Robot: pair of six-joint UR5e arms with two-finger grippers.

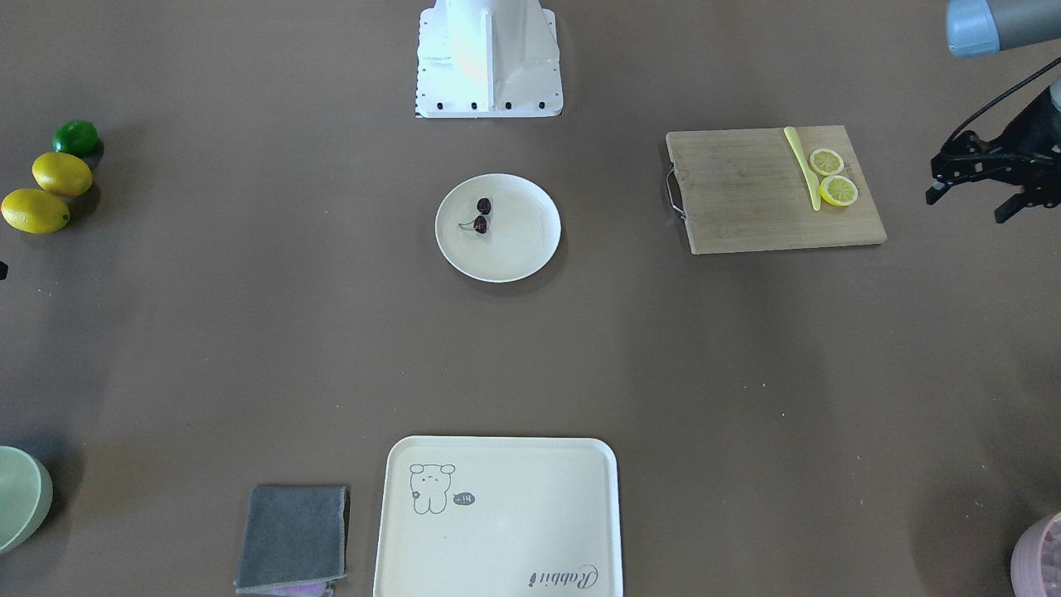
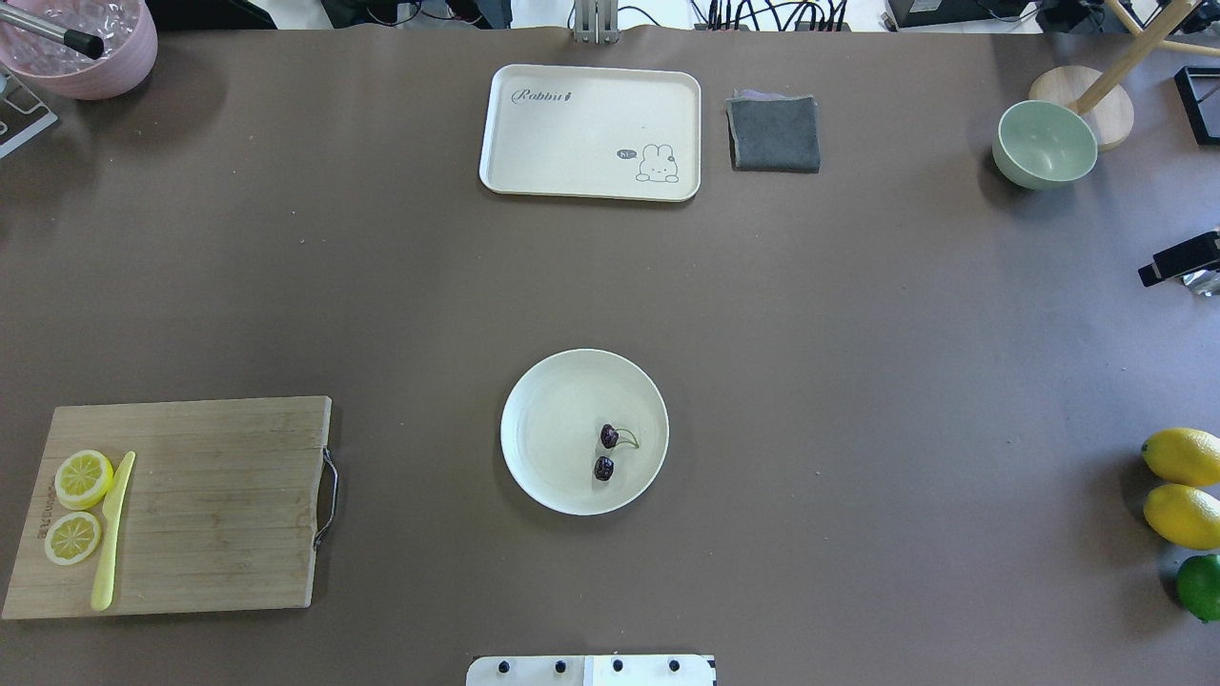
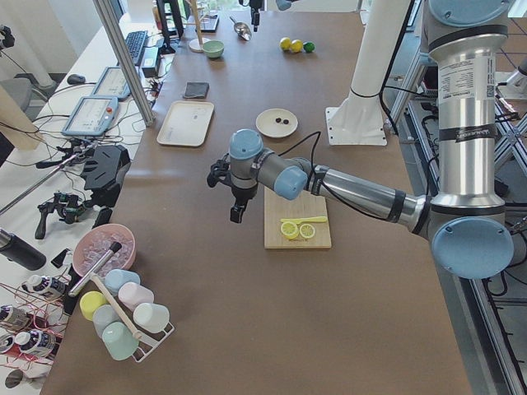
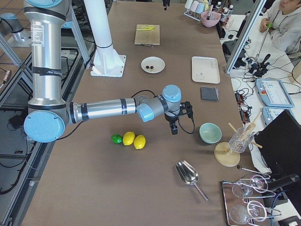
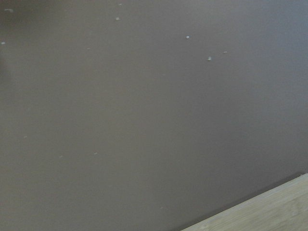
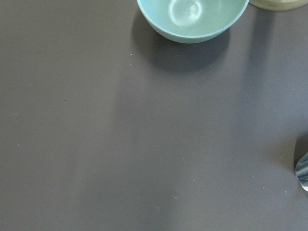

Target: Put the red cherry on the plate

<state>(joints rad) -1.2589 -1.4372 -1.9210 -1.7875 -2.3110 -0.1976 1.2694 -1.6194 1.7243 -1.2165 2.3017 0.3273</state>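
Placement looks finished: the red cherry point(image 2: 609, 435), a dark pair on thin green stems, lies inside the plate point(image 2: 553, 429), a little off its middle on the robot's right and touching nothing else. That would explain why both arms stand well clear of the plate (neither has anything left to carry, I judge). On the robot's left of the plate sits the cutting board point(image 2: 210, 495) with its lemon slices, and beyond the board's far edge from the plate hangs the left gripper point(image 1: 970, 206), fingers spread wide and empty. Its forearm reaches out roughly level above the board and the wrist turns the fingers down over bare table. On the plate's other side, about as far off, the right gripper point(image 4: 174, 128) hangs fingers-down between the lemons point(image 2: 1182, 455) and the green bowl point(image 2: 1045, 145) from a similarly level forearm. Its fingers are apart. The tray point(image 2: 572, 133) lies across the table from the plate, untouched.
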